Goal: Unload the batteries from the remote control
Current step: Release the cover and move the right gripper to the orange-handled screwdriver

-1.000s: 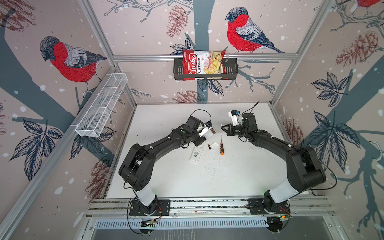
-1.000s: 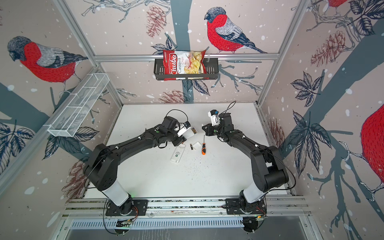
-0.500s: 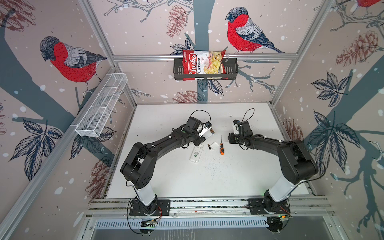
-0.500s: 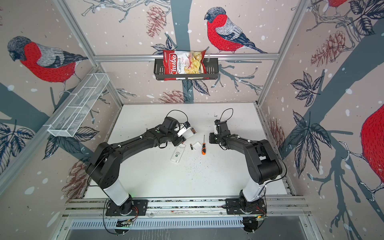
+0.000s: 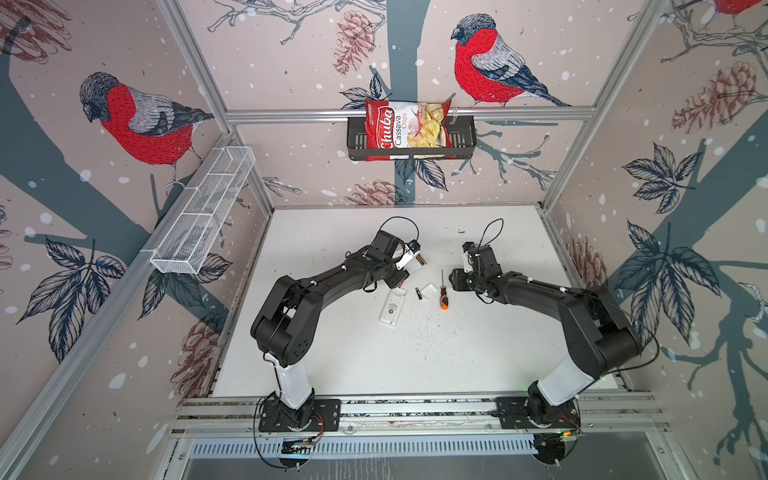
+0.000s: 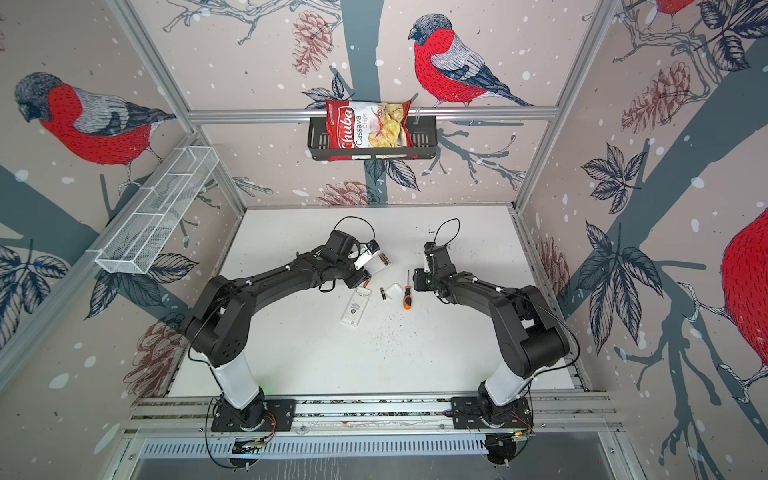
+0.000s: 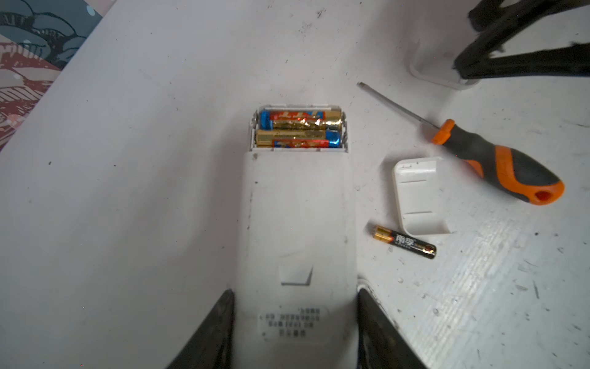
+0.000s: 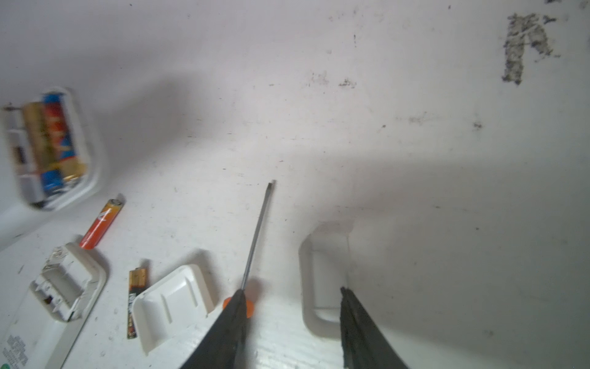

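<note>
The left gripper (image 7: 295,297), clamped on the remote control (image 7: 298,217), holds its batteries (image 7: 298,129) crosswise, left of the right gripper (image 8: 291,290), whose jaws stand apart.

Calling the way the right gripper (image 8: 291,290) points 12 o'clock: jaws apart, nothing in them. A white battery cover (image 8: 325,271) lies flat on the table (image 8: 415,143) right at 12, with one fingertip (image 8: 346,297) over its edge. Screwdriver (image 8: 258,233) at 11, its orange collar behind the other finger. At 9 there's a second cover (image 8: 172,300) with a dark battery (image 8: 133,303) right against it, then a remote (image 8: 64,287) with an empty bay. Orange battery (image 8: 100,223) at 10. Further out is a blurry remote (image 8: 94,159) with gold-and-blue cells (image 8: 51,143) inside. Grey smudge (image 8: 526,44) around 1.
</note>
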Action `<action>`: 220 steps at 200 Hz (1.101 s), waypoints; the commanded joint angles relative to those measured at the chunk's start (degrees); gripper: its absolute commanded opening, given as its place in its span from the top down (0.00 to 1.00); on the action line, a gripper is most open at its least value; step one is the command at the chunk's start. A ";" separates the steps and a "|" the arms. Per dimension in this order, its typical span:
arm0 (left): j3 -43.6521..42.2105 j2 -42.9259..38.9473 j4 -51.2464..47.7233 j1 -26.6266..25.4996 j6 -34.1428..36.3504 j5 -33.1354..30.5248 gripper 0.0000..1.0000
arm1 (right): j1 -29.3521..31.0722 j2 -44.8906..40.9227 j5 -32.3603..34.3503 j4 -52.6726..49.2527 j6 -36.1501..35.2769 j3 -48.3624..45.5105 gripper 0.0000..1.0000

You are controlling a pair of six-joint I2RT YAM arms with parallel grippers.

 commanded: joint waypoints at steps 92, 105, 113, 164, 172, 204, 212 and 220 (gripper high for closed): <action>11.88 14.63 2.77 1.28 2.96 1.74 0.70 | 6.54 -2.40 -4.65 0.19 1.44 -7.02 0.48; 11.90 15.54 3.15 1.34 2.81 1.83 0.70 | 7.02 -1.68 -4.56 0.21 1.45 -6.76 0.50; 11.68 15.89 3.41 1.40 2.76 1.83 0.70 | 7.37 -1.23 -4.43 0.02 1.39 -6.57 0.52; 10.94 16.25 4.84 1.84 2.13 2.18 0.59 | 8.96 1.14 -2.80 -1.06 1.20 -5.65 0.65; 11.24 16.34 4.60 1.88 2.13 2.01 0.53 | 9.01 1.14 -2.63 -0.97 1.25 -5.65 0.68; 10.88 15.78 4.58 2.10 1.93 1.92 0.33 | 8.96 -0.06 -2.02 -1.14 1.42 -5.65 0.76; 10.65 15.35 4.86 2.16 1.71 2.05 0.31 | 8.99 -0.48 -1.77 -1.31 1.43 -5.67 0.78; 10.21 14.75 5.22 2.30 1.38 2.09 0.29 | 8.96 -0.98 -1.43 -1.41 1.38 -5.65 0.80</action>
